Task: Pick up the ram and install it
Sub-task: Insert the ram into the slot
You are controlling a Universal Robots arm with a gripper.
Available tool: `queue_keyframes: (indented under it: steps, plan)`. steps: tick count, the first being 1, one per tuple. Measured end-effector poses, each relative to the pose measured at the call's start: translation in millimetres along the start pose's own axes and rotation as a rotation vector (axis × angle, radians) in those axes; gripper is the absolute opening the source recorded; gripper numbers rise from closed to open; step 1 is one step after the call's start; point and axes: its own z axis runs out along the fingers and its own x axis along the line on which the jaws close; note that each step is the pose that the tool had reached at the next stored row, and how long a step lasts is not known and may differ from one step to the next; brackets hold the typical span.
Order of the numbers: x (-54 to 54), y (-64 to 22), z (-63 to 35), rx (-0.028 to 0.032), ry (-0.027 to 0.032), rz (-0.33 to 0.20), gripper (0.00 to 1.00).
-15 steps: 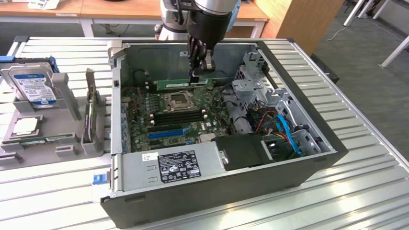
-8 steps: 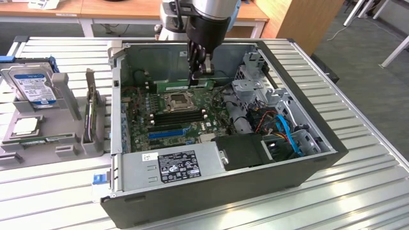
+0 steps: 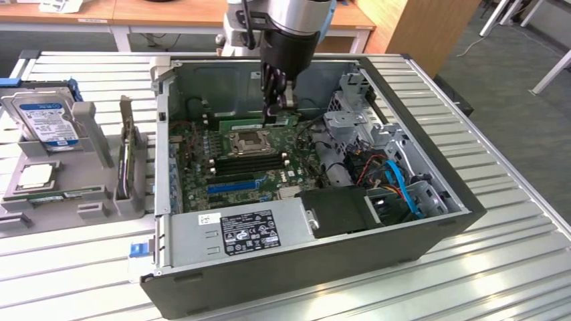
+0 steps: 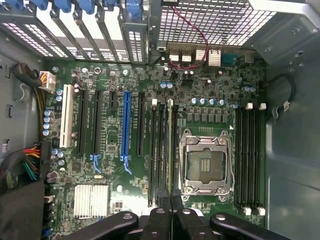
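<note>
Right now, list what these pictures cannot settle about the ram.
Exterior view: whether the ram is lined up with its slot; its lower edge is too small.
Wrist view: the ram's chips; it shows edge-on.
Wrist view: the ram's near end, covered by the gripper.
Exterior view: the hard drive's label text, too small.

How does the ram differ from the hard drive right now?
The ram is a thin green stick; the hard drive is a broad silver block with a blue-and-white label. The ram is held on edge inside the case, in the shut tool; the hard drive sits outside it in a grey holder. Both are computer parts.
</note>
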Motion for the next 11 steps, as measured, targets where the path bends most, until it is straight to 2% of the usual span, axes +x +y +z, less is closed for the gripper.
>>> queue_keyframes:
  steps: [11]
  plan:
    - [0.6, -0.8, 10.9, 0.0, 0.0, 0.0, 0.11]
